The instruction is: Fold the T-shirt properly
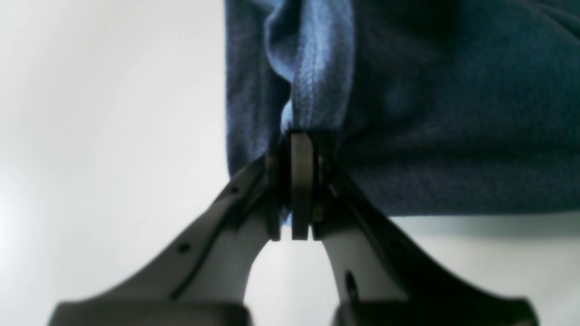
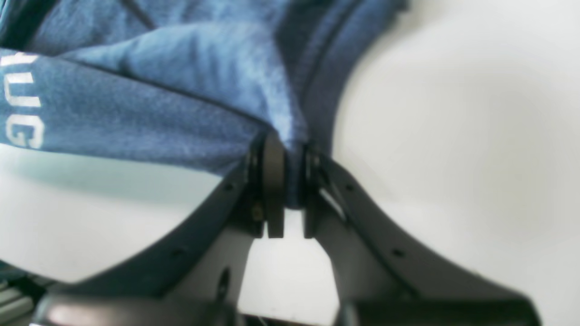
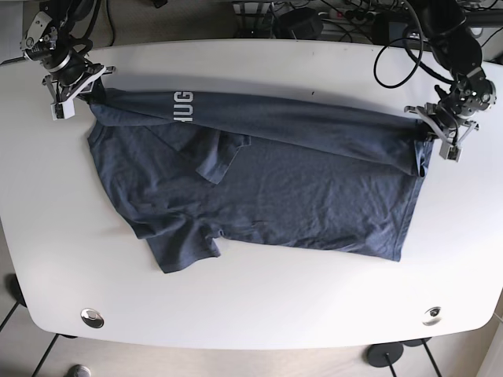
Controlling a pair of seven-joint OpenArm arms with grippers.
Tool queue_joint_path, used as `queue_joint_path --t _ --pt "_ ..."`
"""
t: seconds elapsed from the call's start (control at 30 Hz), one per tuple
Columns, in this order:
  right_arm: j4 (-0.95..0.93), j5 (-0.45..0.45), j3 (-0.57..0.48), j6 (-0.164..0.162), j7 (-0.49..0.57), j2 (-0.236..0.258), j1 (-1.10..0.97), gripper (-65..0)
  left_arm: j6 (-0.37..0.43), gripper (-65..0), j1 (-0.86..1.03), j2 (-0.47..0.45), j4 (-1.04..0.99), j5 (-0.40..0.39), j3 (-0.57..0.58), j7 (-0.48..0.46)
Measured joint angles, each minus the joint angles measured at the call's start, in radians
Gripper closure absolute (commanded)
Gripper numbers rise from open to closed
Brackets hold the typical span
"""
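Fabric filled most of what I saw: the dark blue T-shirt (image 3: pixel 267 188) lay spread across the white table (image 3: pixel 259 306), its far long edge folded over toward me so the white lettering (image 3: pixel 183 107) showed on the turned strip. I had the left gripper (image 3: pixel 437 130), on the right side of the base view, pinching the shirt at its far right corner; in the left wrist view its fingers (image 1: pixel 302 181) were clenched on a bunched ridge of cloth (image 1: pixel 312 68), with the rest of the shirt draped to the right. The right gripper (image 3: pixel 78 93), at the far left corner, was likewise clamped on the shirt, its fingers (image 2: pixel 274 181) squeezing a gathered fold (image 2: pixel 217 63) beside the lettering (image 2: pixel 20 104). One sleeve (image 3: pixel 220 157) lay folded inward over the body, and another (image 3: pixel 182 247) stuck out at the near left.
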Motion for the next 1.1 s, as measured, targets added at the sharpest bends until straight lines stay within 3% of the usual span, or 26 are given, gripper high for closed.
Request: queue_joint_path --t 0.1,0.23,0.27,0.3,0.37,0.43,0.47,0.53,0.57,0.6,0.67,0.73,0.8,0.9,1.1 --pt "0.0 0.0 -0.005 0.003 -0.003 -0.003 0.0 -2.1 -0.003 0.0 0.035 -0.002 0.006 0.0 -0.071 0.005" --pt "0.0 -0.012 0.001 -0.008 -0.003 0.001 -0.006 -2.2 0.014 0.0 0.179 0.04 0.142 0.052 -0.159 0.078" --pt "0.019 -0.008 -0.001 -0.012 -0.011 0.003 -0.043 -2.4 -0.002 0.0 0.229 0.092 0.249 0.032 -0.215 0.103" --pt "0.043 -0.005 0.0 -0.011 -0.016 0.002 -0.068 -2.5 0.003 0.0 0.259 0.102 0.286 0.001 -0.235 0.061" --pt "0.063 -0.013 0.003 -0.006 -0.036 0.004 -0.117 -2.7 0.013 0.0 0.305 0.121 0.293 0.071 -0.275 0.137" --pt "0.084 -0.021 0.003 -0.011 -0.04 0.0 -0.121 -2.9 0.009 0.0 0.323 0.137 0.336 0.057 -0.276 0.139" --pt "0.085 -0.002 0.001 -0.008 -0.018 0.002 -0.118 -6.5 0.009 0.0 0.311 0.13 0.365 0.041 -0.269 0.106" --pt "0.087 -0.013 0.001 -0.008 -0.025 0.006 -0.121 -20.1 0.008 0.0 0.301 0.127 0.384 0.024 -0.266 0.094" --pt "0.087 -0.015 0.001 -0.008 -0.029 0.003 -0.123 -33.6 0.008 0.0 0.288 0.129 0.383 0.034 -0.262 0.116" --pt "0.087 -0.011 0.001 -0.008 -0.031 0.0 -0.115 -43.0 0.009 0.0 0.271 0.13 0.378 0.053 -0.258 0.131" --pt "0.087 -0.011 0.001 -0.008 -0.03 -0.002 -0.096 -57.2 0.009 -7.2 0.212 0.13 0.376 0.055 -0.25 0.135" --pt "0.099 -0.008 0.002 -0.008 -0.023 0.0 -0.079 -64.4 0.008 -15.1 0.143 0.13 0.377 0.03 -0.245 0.109" --pt "0.138 -0.012 0.007 -0.008 -0.031 -0.003 -0.066 -64.0 0.01 -19.3 0.097 0.122 0.377 0.045 -0.207 0.11" --pt "0.215 -0.011 0.006 -0.008 -0.026 -0.002 -0.037 -64.0 0.011 -19.6 0.048 0.128 0.377 0.05 -0.105 0.12" --pt "0.191 -0.018 -0.021 -0.008 -0.028 0.004 0.043 -60.7 0.011 -19.6 0.047 0.162 0.377 0.051 0.09 0.117"
